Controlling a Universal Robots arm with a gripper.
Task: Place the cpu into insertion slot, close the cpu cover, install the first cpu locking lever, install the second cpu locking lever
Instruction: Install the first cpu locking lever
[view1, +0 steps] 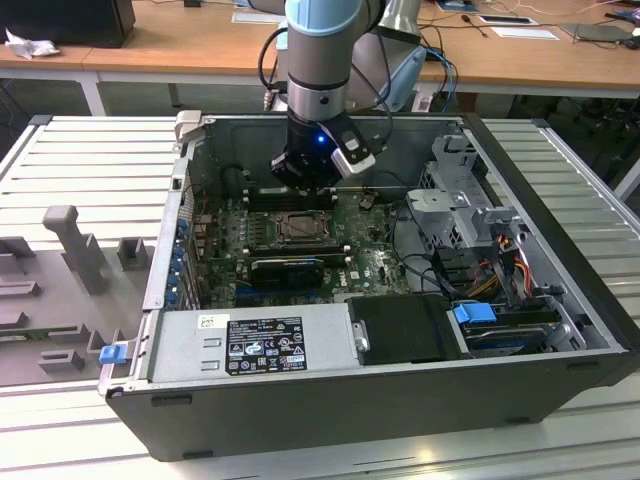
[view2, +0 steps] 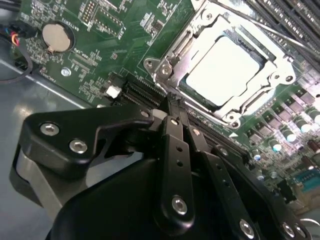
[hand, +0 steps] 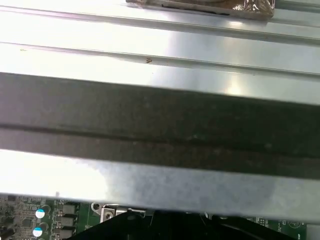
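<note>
Evenly lit scene. Glare whitens the cpu (view2: 222, 70) in the second wrist view's upper right; the near black gripper (view2: 175, 120) is soft-focused.

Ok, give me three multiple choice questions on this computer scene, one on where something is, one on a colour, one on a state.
1. Where does the cpu sit?
A. in the insertion slot
B. on the power supply
C. in the pincer

2. What colour is the motherboard?
A. red
B. green
C. white

3. How is the cpu cover?
A. removed
B. standing open
C. down around the cpu

Answers: 1 A, the pale chip lies framed in the socket. 2 B, green in the second wrist view. 3 C, its metal frame lies flat around the chip.
</note>
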